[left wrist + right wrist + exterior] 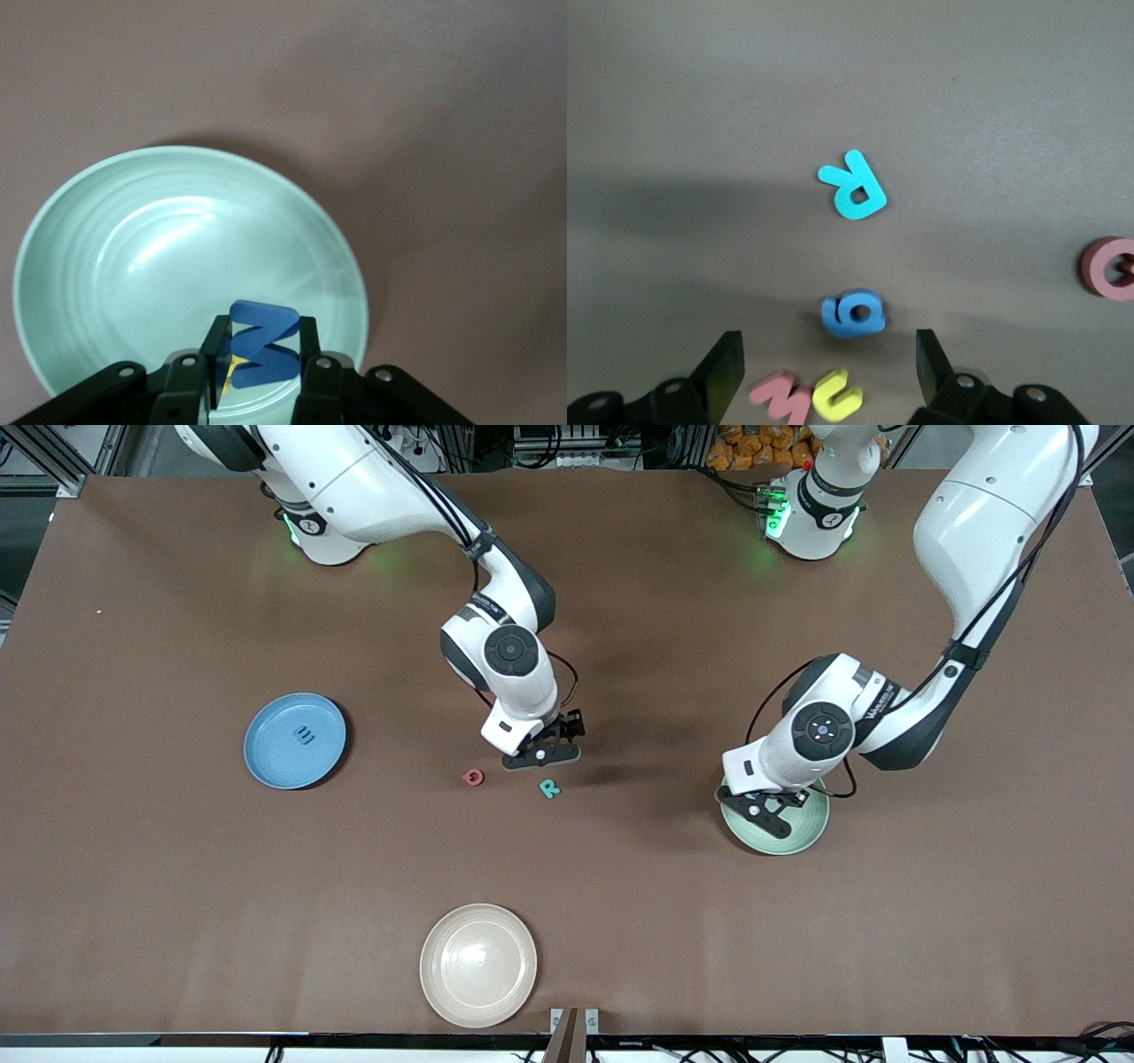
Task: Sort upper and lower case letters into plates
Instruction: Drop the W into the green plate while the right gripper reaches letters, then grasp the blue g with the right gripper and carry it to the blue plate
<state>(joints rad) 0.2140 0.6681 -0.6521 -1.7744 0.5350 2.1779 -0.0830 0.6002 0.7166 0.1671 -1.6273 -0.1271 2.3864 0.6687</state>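
Observation:
My left gripper [261,350] hangs over the pale green plate [133,266], shut on a blue letter [263,343] held on edge. A yellow letter [229,374] lies in that plate under it. My right gripper [830,356] stands open low over the table's middle, with a blue letter [852,313], a pink letter [782,398] and a yellow letter [836,396] between its fingers' line. A teal R [550,787] and a red letter [473,778] lie just nearer the front camera. The blue plate [266,762] toward the right arm's end holds one dark blue letter [304,735].
A cream-white plate [478,965] sits near the table's front edge, nearer the camera than the loose letters. The left gripper [766,815] covers part of the green plate [802,837] in the front view. The right gripper [542,757] hides the letters under it there.

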